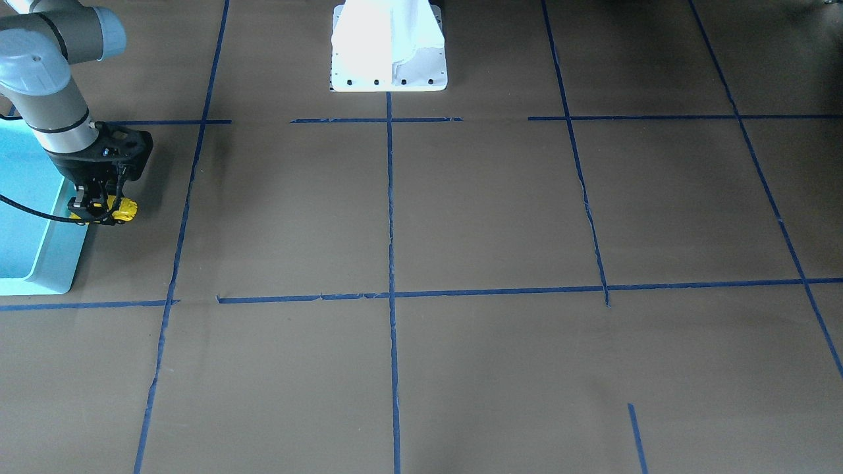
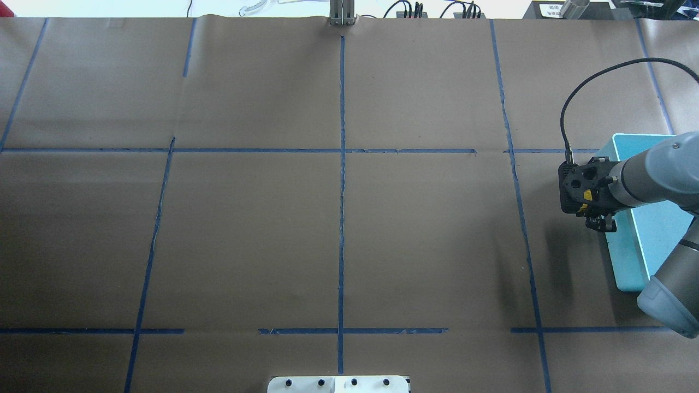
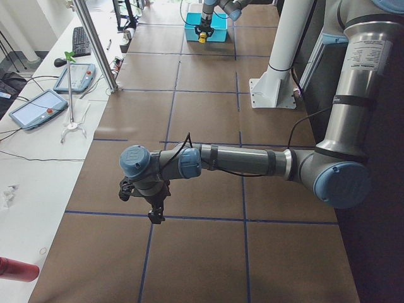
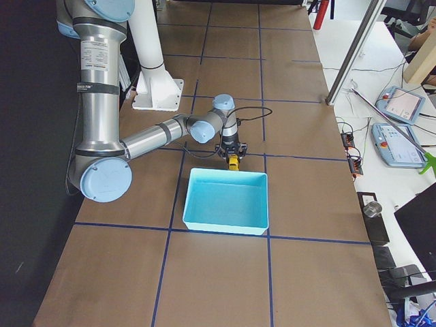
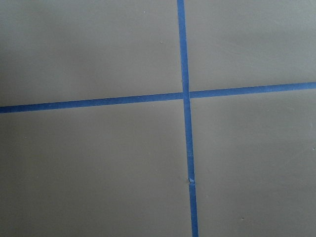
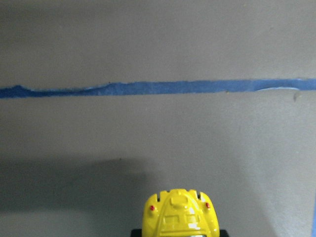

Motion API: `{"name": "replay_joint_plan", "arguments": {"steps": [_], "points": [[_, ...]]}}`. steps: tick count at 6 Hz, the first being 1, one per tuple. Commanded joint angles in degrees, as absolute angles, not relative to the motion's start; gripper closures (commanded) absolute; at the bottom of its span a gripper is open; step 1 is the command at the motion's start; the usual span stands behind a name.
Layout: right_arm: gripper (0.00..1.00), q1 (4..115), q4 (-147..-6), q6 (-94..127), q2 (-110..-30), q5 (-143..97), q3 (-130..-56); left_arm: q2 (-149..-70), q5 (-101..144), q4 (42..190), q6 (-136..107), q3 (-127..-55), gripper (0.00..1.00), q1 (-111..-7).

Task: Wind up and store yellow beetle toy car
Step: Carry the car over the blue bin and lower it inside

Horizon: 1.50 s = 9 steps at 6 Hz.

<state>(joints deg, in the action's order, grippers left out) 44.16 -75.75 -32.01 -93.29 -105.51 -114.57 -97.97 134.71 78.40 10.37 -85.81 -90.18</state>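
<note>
The yellow beetle toy car (image 1: 124, 210) sits between the fingers of my right gripper (image 1: 99, 209), which is shut on it. It hangs just outside the long wall of the light blue bin (image 1: 39, 263), over the brown table paper. The car also shows in the right wrist view (image 6: 180, 213), the overhead view (image 2: 587, 195) and the exterior right view (image 4: 233, 163). I cannot tell whether its wheels touch the table. My left gripper (image 3: 153, 213) shows only in the exterior left view, low over the table far from the bin, and I cannot tell whether it is open.
The bin (image 2: 636, 256) stands at the table's right end in the overhead view and looks empty in the exterior right view (image 4: 228, 197). Blue tape lines (image 2: 342, 164) cross the brown paper. The white robot base (image 1: 388, 49) stands at the table's edge.
</note>
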Motion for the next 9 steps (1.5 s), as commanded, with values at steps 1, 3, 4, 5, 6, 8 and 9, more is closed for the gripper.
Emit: {"name": "replay_joint_plan", "arguments": {"steps": [1, 3, 4, 5, 6, 8, 9], "points": [[1.00, 47.3, -82.6, -32.5, -96.0, -107.3, -126.2, -97.9, 137.7, 78.4, 10.4, -85.7, 0.00, -90.2], [1.00, 54.1, -82.6, -42.6, -104.0, -111.7, -127.1, -97.9, 137.9, 78.4, 10.4, -85.7, 0.00, -90.2], [1.00, 55.7, -82.6, -45.7, -107.2, -111.9, -126.0, -97.9, 137.8, 78.4, 10.4, -85.6, 0.00, -90.2], [1.00, 57.0, -82.6, -50.5, -109.6, -113.3, -123.4, -97.9, 137.9, 78.4, 10.4, -85.7, 0.00, -90.2], [1.00, 57.1, -81.7, -51.1, -110.2, -113.6, -121.6, -98.0, 137.9, 78.5, 10.3, -85.7, 0.00, -90.1], [0.99, 57.0, -63.6, -45.5, -110.5, -115.1, -109.0, -98.0, 137.9, 78.6, 10.3, -85.8, 0.00, -90.1], [0.99, 56.8, -58.8, -43.4, -110.7, -115.8, -104.5, -98.0, 137.9, 78.6, 10.3, -85.9, 0.00, -90.1]]}}
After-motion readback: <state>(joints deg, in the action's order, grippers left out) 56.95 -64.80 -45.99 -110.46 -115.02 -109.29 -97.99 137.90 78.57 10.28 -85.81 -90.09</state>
